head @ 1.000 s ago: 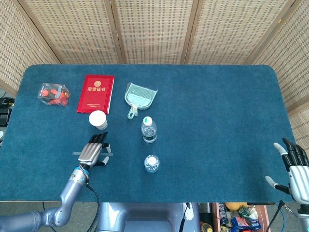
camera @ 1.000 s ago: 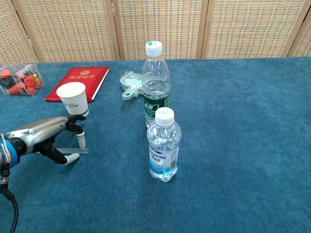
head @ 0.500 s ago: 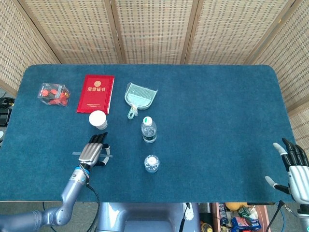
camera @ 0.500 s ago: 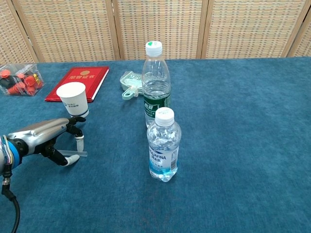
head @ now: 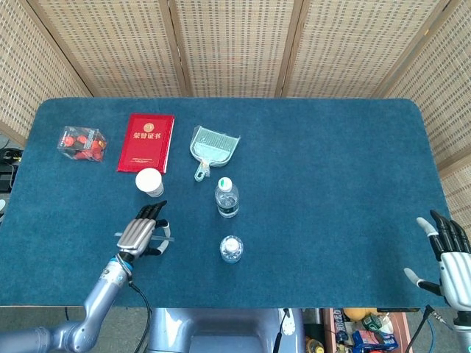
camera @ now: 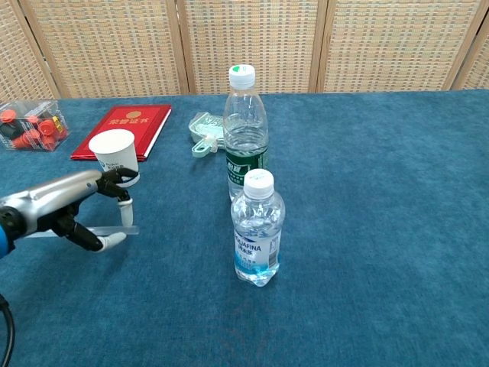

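My left hand (head: 140,234) (camera: 61,202) hovers just over the blue table at the front left, pinching a thin clear stick (head: 168,237) (camera: 122,229) that lies level under its fingers. A white paper cup (head: 149,182) (camera: 114,153) stands just beyond the fingertips. To the right stand two water bottles: a taller green-labelled one (head: 227,198) (camera: 245,138) and a shorter blue-labelled one (head: 231,248) (camera: 257,229) nearer the front. My right hand (head: 449,254) is at the front right, over the table's edge, with fingers spread and nothing in it.
A red booklet (head: 146,141) (camera: 122,130), a pale green dustpan (head: 212,147) (camera: 205,130) and a clear box of red items (head: 82,143) (camera: 27,126) lie at the back left. Woven screens stand behind the table (head: 331,162).
My left hand has risen a little off the cloth with the clear stick and shifted slightly toward the cup. The right hand has not moved.
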Tool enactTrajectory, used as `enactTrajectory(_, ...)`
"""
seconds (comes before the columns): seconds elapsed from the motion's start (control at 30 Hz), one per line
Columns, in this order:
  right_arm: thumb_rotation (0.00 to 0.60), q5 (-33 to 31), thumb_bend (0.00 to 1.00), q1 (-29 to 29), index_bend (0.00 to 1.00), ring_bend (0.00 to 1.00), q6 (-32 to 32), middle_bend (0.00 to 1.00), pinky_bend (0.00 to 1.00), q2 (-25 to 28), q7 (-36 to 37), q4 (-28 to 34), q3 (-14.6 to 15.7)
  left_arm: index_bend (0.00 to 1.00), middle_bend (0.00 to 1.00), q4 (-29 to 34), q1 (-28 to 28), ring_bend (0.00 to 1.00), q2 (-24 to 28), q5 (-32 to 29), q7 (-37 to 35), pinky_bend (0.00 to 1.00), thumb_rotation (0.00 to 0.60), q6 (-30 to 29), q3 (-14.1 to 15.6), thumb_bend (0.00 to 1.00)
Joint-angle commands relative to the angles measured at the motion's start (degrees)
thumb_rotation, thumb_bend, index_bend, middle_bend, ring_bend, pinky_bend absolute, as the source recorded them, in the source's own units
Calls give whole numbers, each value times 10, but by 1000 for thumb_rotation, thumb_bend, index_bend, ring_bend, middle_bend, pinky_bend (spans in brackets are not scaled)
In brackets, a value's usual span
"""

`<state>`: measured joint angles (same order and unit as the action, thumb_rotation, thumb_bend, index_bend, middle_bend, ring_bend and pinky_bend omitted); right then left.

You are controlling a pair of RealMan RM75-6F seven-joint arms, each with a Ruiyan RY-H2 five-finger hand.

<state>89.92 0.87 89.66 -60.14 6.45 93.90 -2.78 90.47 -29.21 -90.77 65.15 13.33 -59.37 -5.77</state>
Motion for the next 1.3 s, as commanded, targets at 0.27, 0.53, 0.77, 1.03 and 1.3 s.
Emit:
enactTrajectory(0.27, 600, 1, 0, 1, 0, 0, -2, 0, 0, -2, -8, 2, 1, 584, 0, 52, 26, 0, 94, 227, -302, 0, 600, -125, -18, 402)
enactTrajectory(0.53, 600, -2, 0, 3, 0, 0, -6, 0, 0, -5, -17, 4, 1, 604, 2, -34, 5, 0, 79, 192, -628, 0, 600, -167, -110, 402)
enactTrajectory(0.77, 600, -9, 0, 7, 0, 0, -16, 0, 0, -9, -28, 5, 0, 613, 12, -145, -20, 0, 28, 138, -745, 0, 600, -151, -155, 402)
enactTrajectory(1.03, 600, -24, 0, 13, 0, 0, -31, 0, 0, -13, -36, 2, -4, 615, 49, -240, -47, 0, -30, 109, -808, 0, 600, -115, -166, 403)
enactTrajectory(1.3, 600, -31, 0, 16, 0, 0, -38, 0, 0, -14, -35, 0, -6, 620, 49, -289, -62, 0, -66, 106, -842, 0, 600, -96, -163, 403)
